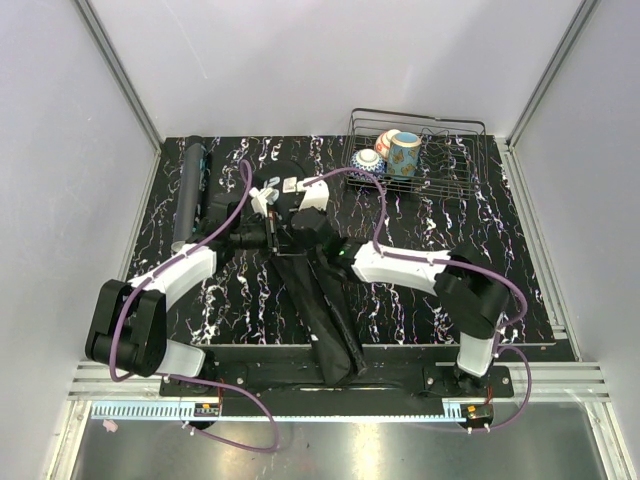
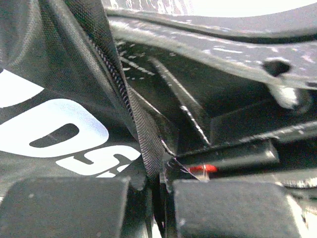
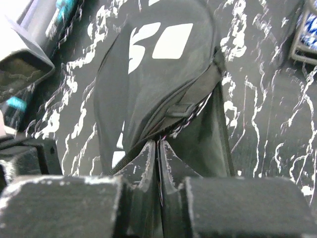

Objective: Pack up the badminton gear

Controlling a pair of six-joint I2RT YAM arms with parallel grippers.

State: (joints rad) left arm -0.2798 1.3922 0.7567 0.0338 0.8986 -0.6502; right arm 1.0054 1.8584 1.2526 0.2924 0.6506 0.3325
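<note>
The long black bag (image 1: 325, 310) lies from near the table's back edge to past the near edge. Its wide end with a white logo (image 3: 158, 44) fills the right wrist view. My left gripper (image 1: 271, 228) is shut on the bag's woven zip edge (image 2: 148, 144), next to white letters (image 2: 59, 134). My right gripper (image 1: 304, 228) is shut on the bag's zip edge (image 3: 168, 126), close beside the left one. Dark bars and a red mark (image 2: 204, 168) show inside the opening; I cannot tell if they are the racket. The dark tube (image 1: 190, 190) lies at the far left.
A wire basket (image 1: 450, 170) with painted cups (image 1: 404, 152) stands at the back right. The small pale shapes just beyond the grippers are the bag's white logo. The tube with teal lettering also shows in the right wrist view (image 3: 54, 20). Grey walls enclose the table.
</note>
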